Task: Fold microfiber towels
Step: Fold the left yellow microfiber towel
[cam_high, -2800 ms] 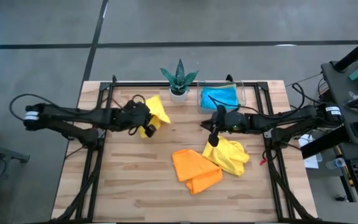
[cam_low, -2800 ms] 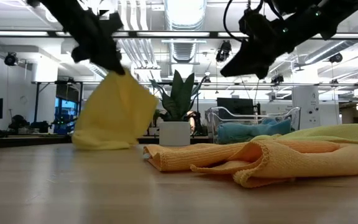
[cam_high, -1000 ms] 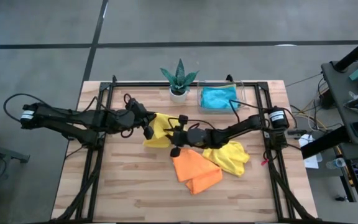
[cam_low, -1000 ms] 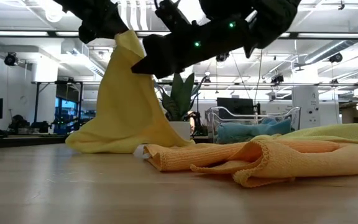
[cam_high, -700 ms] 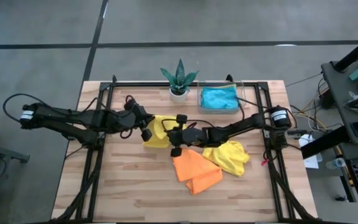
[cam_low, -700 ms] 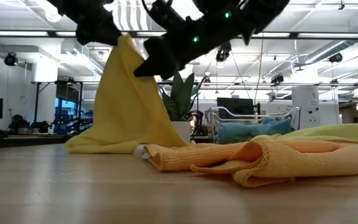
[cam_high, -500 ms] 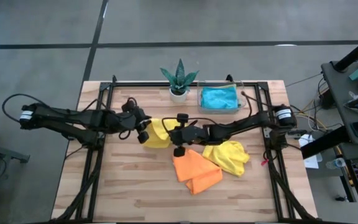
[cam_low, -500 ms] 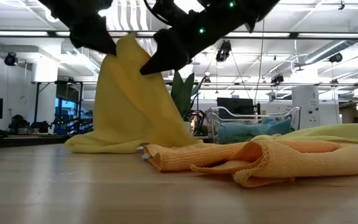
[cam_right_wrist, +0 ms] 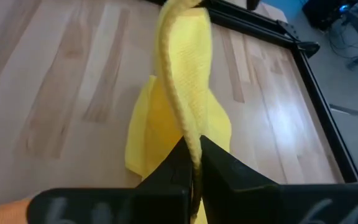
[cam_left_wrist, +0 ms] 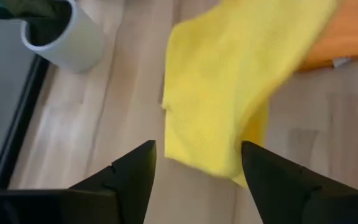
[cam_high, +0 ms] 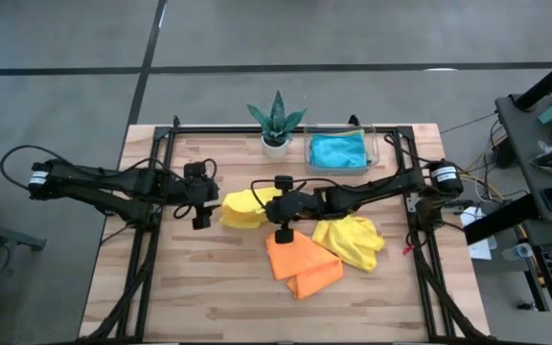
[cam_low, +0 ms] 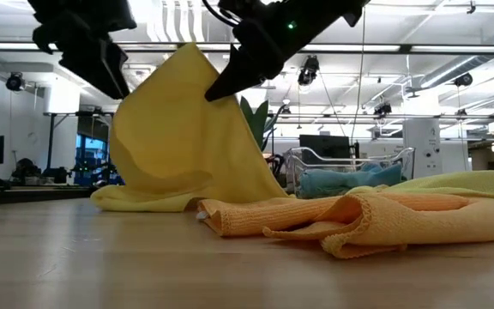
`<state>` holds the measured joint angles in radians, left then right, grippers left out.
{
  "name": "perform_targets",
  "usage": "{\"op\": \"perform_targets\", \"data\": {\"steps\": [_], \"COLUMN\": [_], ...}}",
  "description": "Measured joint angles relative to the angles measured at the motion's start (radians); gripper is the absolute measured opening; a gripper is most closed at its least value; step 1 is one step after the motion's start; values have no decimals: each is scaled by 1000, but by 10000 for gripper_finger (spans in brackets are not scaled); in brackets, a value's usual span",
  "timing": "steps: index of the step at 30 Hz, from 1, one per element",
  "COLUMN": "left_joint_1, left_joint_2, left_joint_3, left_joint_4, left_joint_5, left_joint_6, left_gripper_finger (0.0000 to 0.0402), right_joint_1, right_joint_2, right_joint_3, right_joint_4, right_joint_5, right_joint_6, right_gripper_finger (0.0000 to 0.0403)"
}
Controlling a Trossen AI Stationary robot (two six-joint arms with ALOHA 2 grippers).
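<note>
Progress: early; blue towel lies in the clear tray; orange towel and second yellow towel lie rumpled on the surface, apparently unfolded; no green towel seen. Working yellow towel: one corner raised, the rest resting mid-surface. Right claw clamped on that raised edge, the cloth draping away from it. Left claw just beside the towel, fingers apart, holding nothing. Folding of this towel not yet finished.
</note>
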<state>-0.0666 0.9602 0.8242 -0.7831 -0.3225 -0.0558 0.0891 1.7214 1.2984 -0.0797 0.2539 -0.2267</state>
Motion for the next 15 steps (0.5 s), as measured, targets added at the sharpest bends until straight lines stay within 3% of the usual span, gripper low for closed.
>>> {"op": "perform_targets", "data": {"steps": [5, 8, 15], "left_joint_1": [0, 1, -47], "left_joint_2": [0, 0, 42], "left_joint_3": [8, 17, -52], "left_joint_4": [-10, 19, 634], "left_joint_5": [38, 123, 173], "left_joint_6": [-42, -43, -6], "left_gripper_finger": [221, 221, 221], "right_joint_1": [-10, -18, -50], "right_joint_2": [1, 1, 1], "right_joint_3": [0, 0, 0], "right_joint_4": [0, -8, -9], "right_joint_5": [0, 0, -1], "right_joint_6": [19, 22, 122], "right_gripper_finger": [9, 9, 8]}}
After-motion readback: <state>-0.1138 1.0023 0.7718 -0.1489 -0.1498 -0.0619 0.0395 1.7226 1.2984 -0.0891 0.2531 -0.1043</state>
